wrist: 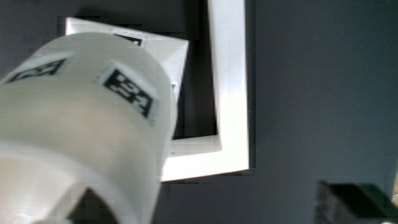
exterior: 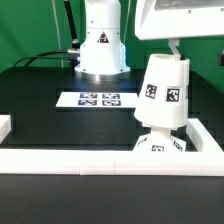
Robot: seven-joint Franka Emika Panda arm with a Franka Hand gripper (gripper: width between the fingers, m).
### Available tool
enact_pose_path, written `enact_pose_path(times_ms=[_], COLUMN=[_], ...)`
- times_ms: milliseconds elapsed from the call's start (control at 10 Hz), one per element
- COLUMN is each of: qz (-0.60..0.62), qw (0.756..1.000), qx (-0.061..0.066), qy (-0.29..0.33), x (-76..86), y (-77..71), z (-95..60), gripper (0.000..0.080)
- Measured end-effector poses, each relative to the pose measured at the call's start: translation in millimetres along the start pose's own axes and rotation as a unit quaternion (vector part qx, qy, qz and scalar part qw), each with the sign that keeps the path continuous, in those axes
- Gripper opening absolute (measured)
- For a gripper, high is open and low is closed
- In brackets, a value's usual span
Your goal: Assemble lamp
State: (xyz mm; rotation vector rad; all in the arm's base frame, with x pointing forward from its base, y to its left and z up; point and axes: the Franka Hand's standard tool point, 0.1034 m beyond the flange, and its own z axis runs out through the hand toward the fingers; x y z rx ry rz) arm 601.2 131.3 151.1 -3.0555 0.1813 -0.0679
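Observation:
The white cone-shaped shade (exterior: 165, 92) with black-and-white tags stands slightly tilted on a lower white tagged part, the lamp base (exterior: 160, 146). The base sits in the front corner on the exterior view's right. The bulb is hidden under the shade. My gripper (exterior: 173, 50) has one finger inside the shade's narrow top. In the wrist view the shade (wrist: 89, 110) fills one side, close to the camera. One dark fingertip (wrist: 71, 203) lies against it and the other stands well away from it. The gripper (wrist: 217, 205) is open. A white block edge (wrist: 128, 40) shows beyond the shade.
A low white wall (exterior: 90, 160) runs along the table's front and both sides, and also shows in the wrist view (wrist: 228, 80). The marker board (exterior: 95, 99) lies flat mid-table. The robot's white body (exterior: 100, 45) stands at the back. Black cables lie at the back on the exterior view's left.

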Motion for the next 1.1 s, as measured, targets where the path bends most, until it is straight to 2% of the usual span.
enact_pose_path(times_ms=[100, 300, 600, 1100], qz=[0.009, 0.018, 0.023, 0.024], qw=[1.0, 1.0, 0.999, 0.999], qx=[0.0, -0.001, 0.001, 0.001], qy=[-0.005, -0.025, -0.037, -0.037], x=[-2.1, -8.0, -6.6, -7.1], y=[-1.3, -1.3, -6.4, -5.9], z=[-1.3, -13.4, -33.1, -31.1], gripper=[0.0668, 0.0693, 0.0699, 0.0699])
